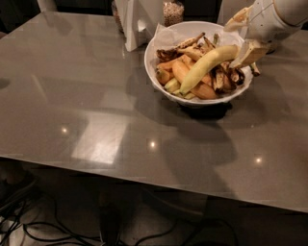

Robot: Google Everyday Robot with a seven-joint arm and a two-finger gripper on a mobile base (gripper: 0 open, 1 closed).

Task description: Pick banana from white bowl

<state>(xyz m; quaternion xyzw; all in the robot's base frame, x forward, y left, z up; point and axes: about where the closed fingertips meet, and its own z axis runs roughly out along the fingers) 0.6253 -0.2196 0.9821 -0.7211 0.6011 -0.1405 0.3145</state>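
Note:
The white bowl (159,72) stands on the grey table at the back right, lined with white paper. The pale yellow-green banana (204,67) lies slantwise across it, on top of orange-yellow pieces (180,69) and brown peel-like strips (226,77). Its upper end points to the right rim. My gripper (244,55) comes in from the top right and sits right at that upper end of the banana, over the bowl's right side. The white arm hides part of the bowl's far right rim.
A white upright object (132,24) and a jar (173,12) stand close behind the bowl at the left. The grey table (86,96) stretches left and toward the front edge. Cables lie on the floor below.

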